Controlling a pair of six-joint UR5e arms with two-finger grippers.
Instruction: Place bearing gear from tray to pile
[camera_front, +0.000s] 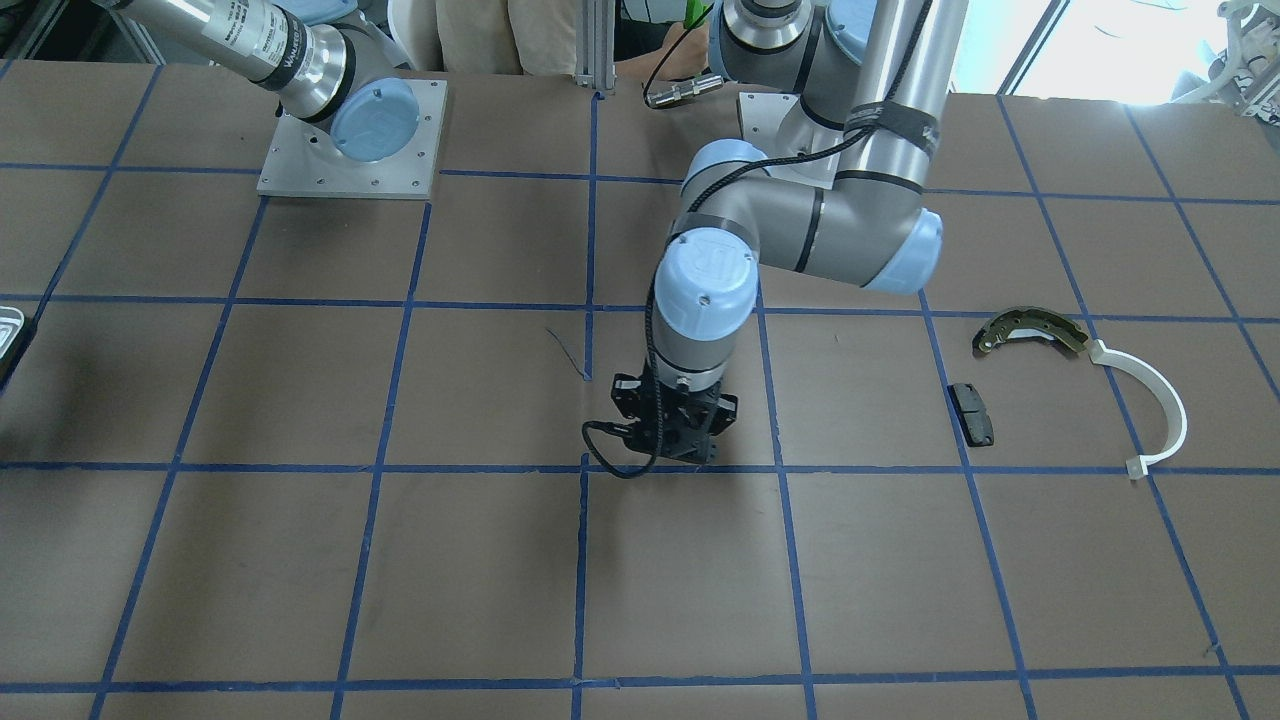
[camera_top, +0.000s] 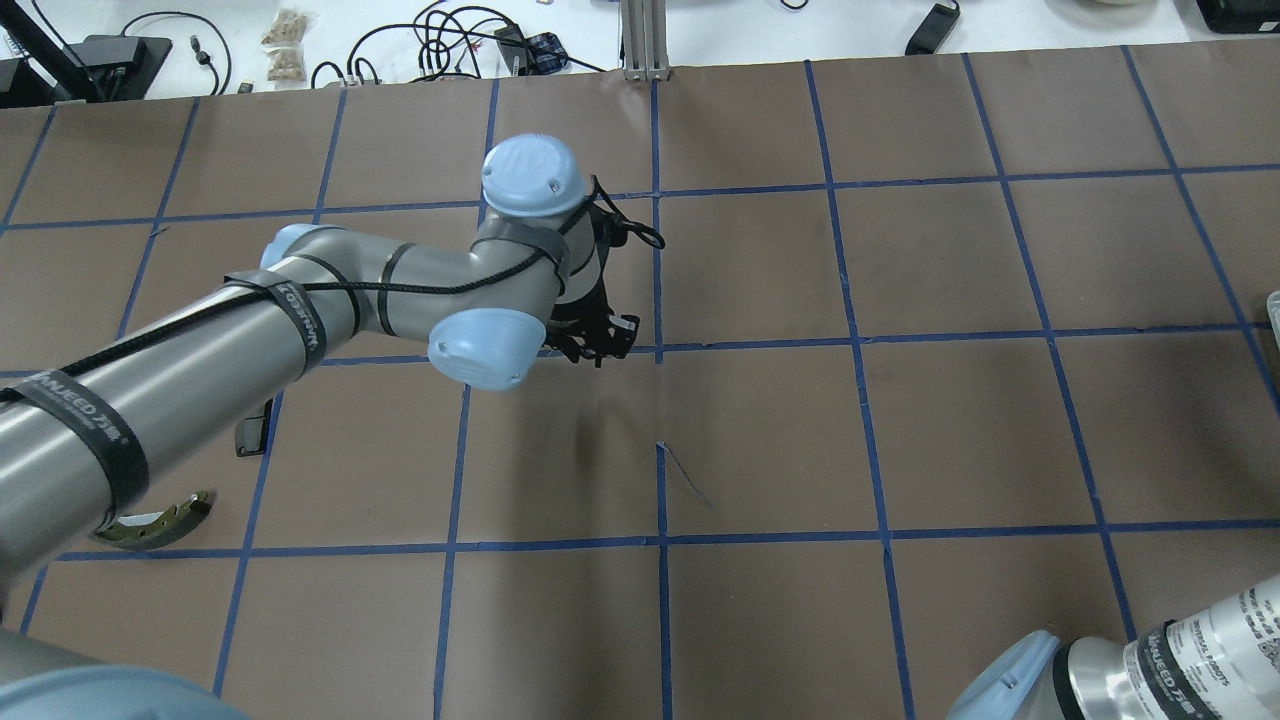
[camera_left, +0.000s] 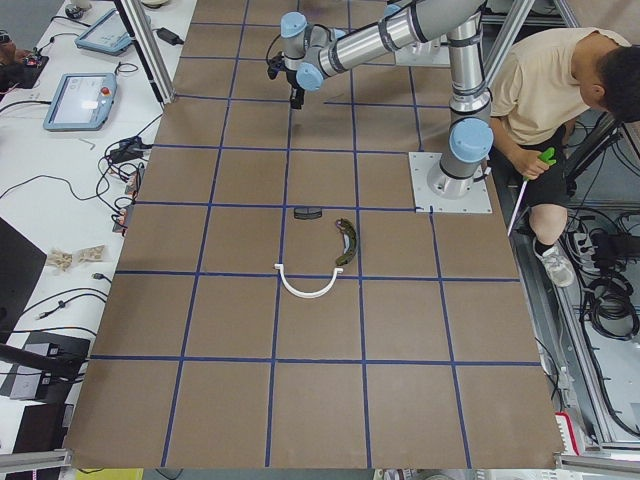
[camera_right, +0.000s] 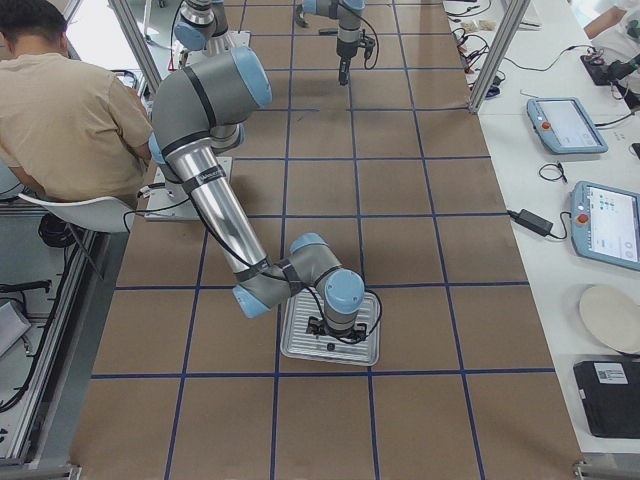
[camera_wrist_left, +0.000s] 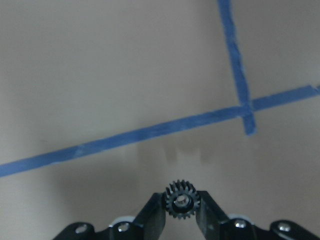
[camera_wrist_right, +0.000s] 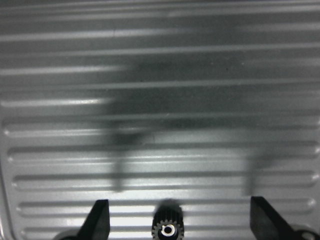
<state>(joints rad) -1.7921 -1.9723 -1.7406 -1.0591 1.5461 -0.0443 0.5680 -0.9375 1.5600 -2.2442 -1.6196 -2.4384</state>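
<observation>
**A:** Where do we see the gear?

**B:** We see a small black toothed gear pinched between the two fingers of the left claw, which is clamped on its sides. It hangs over the brown desk, about midway between the two ends and well away from every edge. A cross of blue tape is close by.

**A:** And the pile?

**B:** We find the pile on the desk between that claw and the left end, well apart from the claw. It has three parts: an olive shoe, a white arc and a black pad. One end of the arc meets an end of the shoe; we cannot tell whether they touch. The pad lies alone near the shoe, on the side toward the middle of the desk.

**A:** What about the tray?

**B:** We see the tray lying flat near the right end of the desk, roughly halfway between the robot's edge and the operators' edge. The right claw hangs just above its ribbed floor with its fingers spread wide.

**A:** Does it hold anything?

**B:** We see it gripping nothing. A second gear sits on the tray floor between those fingers, touching neither.

**A:** Anyone nearby?

**B:** We see a man in a beige shirt seated at the robot's edge.
</observation>
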